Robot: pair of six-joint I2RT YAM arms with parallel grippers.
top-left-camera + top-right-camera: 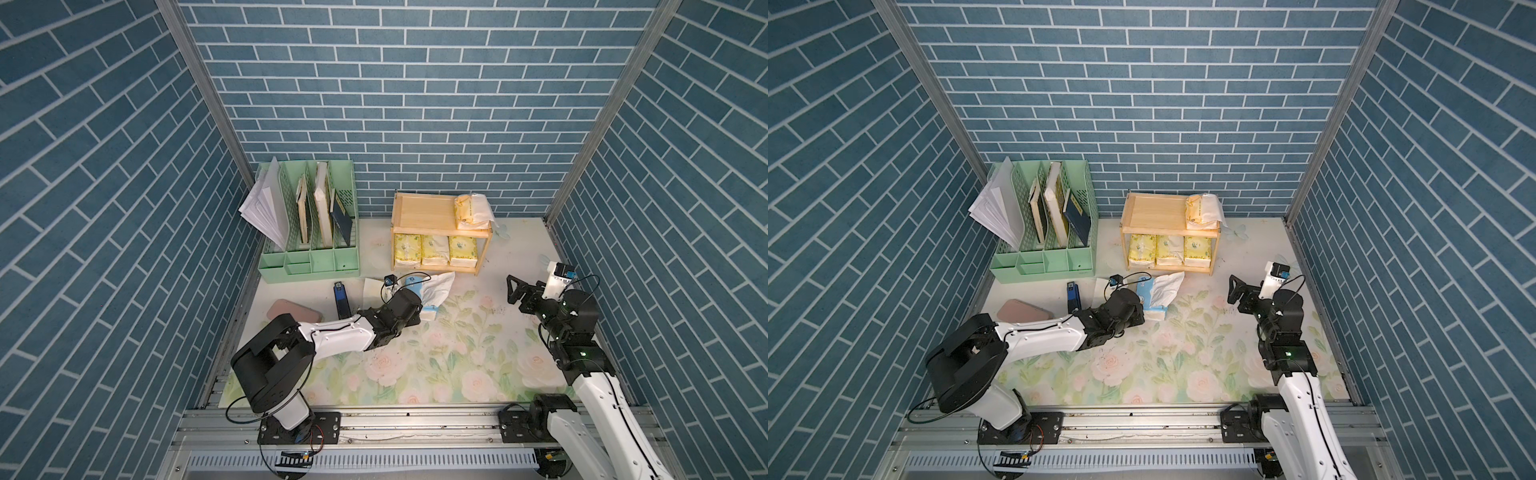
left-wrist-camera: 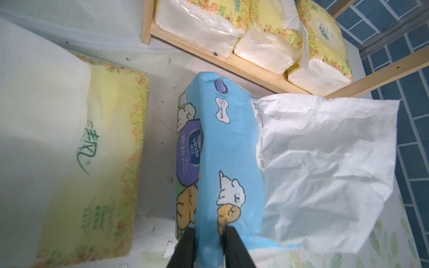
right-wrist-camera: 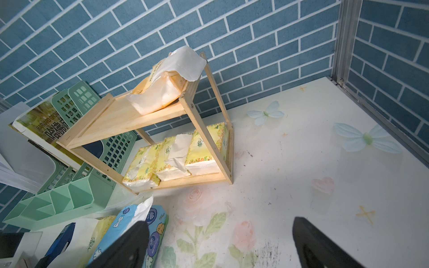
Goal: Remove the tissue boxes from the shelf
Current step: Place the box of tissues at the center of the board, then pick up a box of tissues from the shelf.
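Observation:
The wooden shelf (image 1: 419, 210) stands at the back wall. Three yellow-green tissue boxes (image 1: 435, 249) fill its lower tier, and an orange-yellow one (image 1: 467, 212) lies at the right end of its top board. A blue-and-white cartoon tissue box (image 2: 227, 150) rests on the mat in front of the shelf, white tissue spilling from it. My left gripper (image 2: 209, 232) is opening around the near end of its top ridge. Beside it lies another yellow-green pack (image 2: 104, 150). My right gripper (image 3: 220, 224) hovers open and empty over the mat, right of the shelf (image 3: 130, 116).
A mint green file organizer (image 1: 309, 232) with papers and books stands left of the shelf. A blue stapler (image 1: 340, 297) and a pink case (image 1: 293, 311) lie by my left arm. Brick-patterned walls close in the back and both sides.

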